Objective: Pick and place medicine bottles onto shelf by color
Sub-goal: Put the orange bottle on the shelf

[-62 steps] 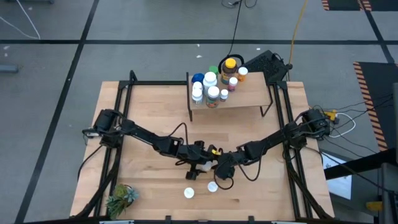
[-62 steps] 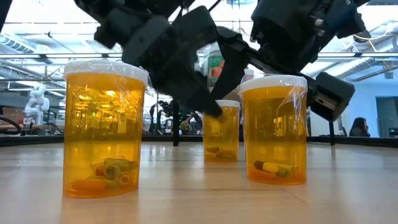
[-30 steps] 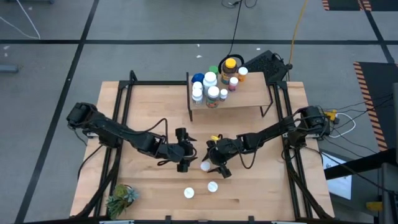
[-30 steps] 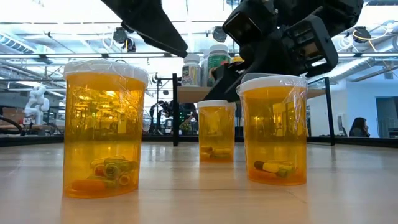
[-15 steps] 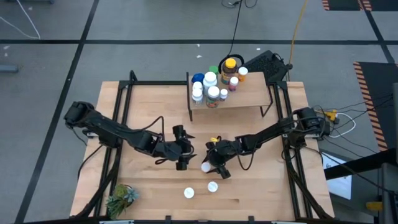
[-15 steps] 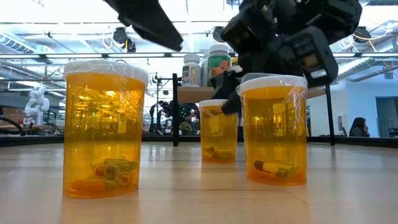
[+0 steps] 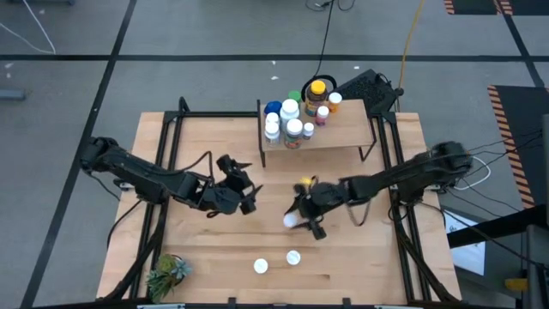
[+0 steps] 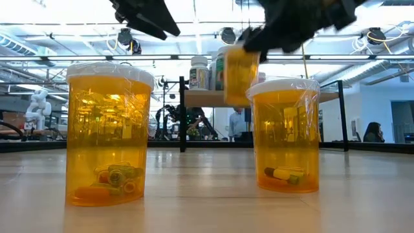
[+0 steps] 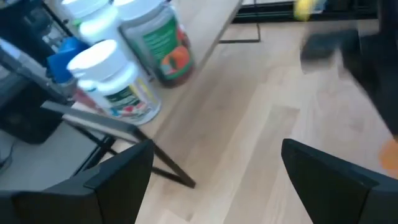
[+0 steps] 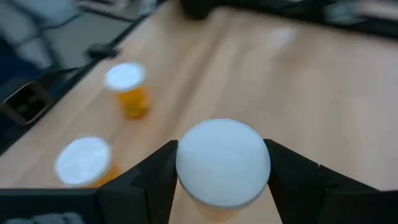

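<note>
- Lifted since half a second ago, the orange bottle (image 8: 240, 72) with a white cap now hangs clear of the table (image 7: 386, 257) in the right gripper (image 7: 302, 216), whose fingers are clamped on its sides; the right wrist view shows the white cap (image 10: 222, 160) squeezed between the two dark fingers (image 10: 147, 180).
- Meanwhile the left gripper (image 7: 243, 196) has pulled back toward the left side of the table, and its fingers (image 9: 118, 171) are spread wide with nothing between them.
- Two more orange bottles with white caps stand on the table near the front edge, one at (image 7: 261, 267) and the other at (image 7: 293, 257), just apart from each other; the low view shows pills inside both.
- On the shelf (image 7: 343, 129) at the back of the table a cluster of bottles (image 7: 292, 116) is crowded at its left end, among them a larger yellow-lidded jar (image 7: 316, 88).
- A small green plant (image 7: 167, 275) sits at the front left corner.
</note>
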